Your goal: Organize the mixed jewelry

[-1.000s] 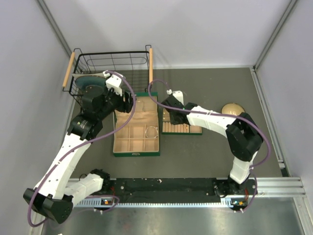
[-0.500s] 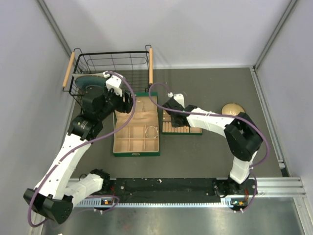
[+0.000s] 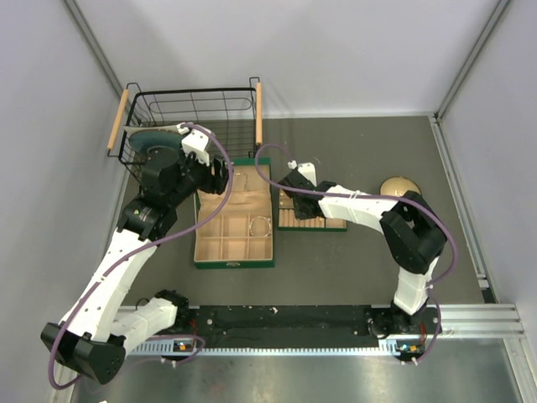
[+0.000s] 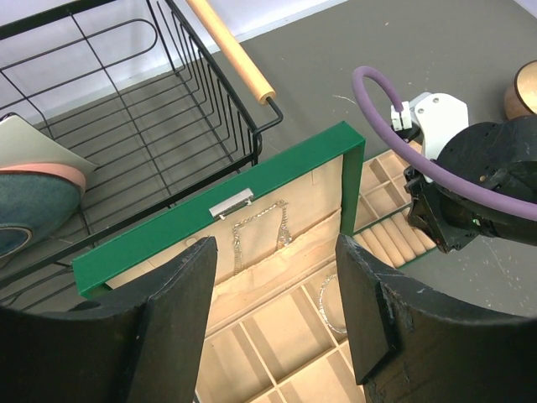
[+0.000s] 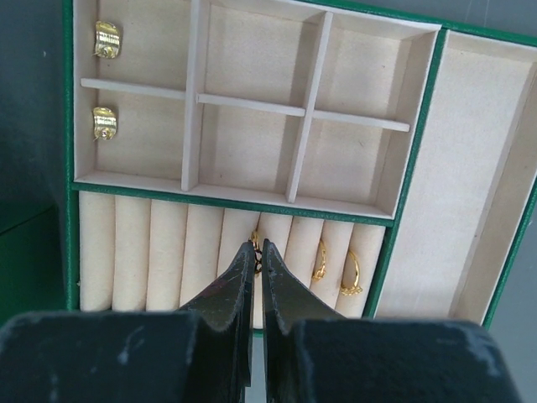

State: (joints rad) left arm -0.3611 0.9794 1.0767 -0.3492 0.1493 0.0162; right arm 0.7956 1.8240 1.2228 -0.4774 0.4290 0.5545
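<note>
My right gripper (image 5: 258, 249) is shut on a small gold ring (image 5: 254, 240), with its tips down at the slot between two beige ring rolls of the small green tray (image 5: 403, 193). Two more gold rings (image 5: 320, 262) (image 5: 351, 275) stand in the slots to the right. Two gold pieces (image 5: 106, 39) (image 5: 104, 122) lie in the left compartments. My left gripper (image 4: 277, 319) is open and empty above the large green box (image 4: 218, 220). The silver bracelet hoop (image 4: 329, 302) lies in one of that box's compartments, and also shows in the top view (image 3: 261, 225).
A silver chain (image 4: 260, 231) lies on the box's lid lining. A black wire basket (image 3: 193, 117) with wooden handles stands at the back left and holds a teal plate (image 3: 151, 144). A round tan bowl (image 3: 400, 186) sits to the right of the small tray (image 3: 312, 220).
My right wrist has shifted slightly over the small tray. The left arm has not moved.
</note>
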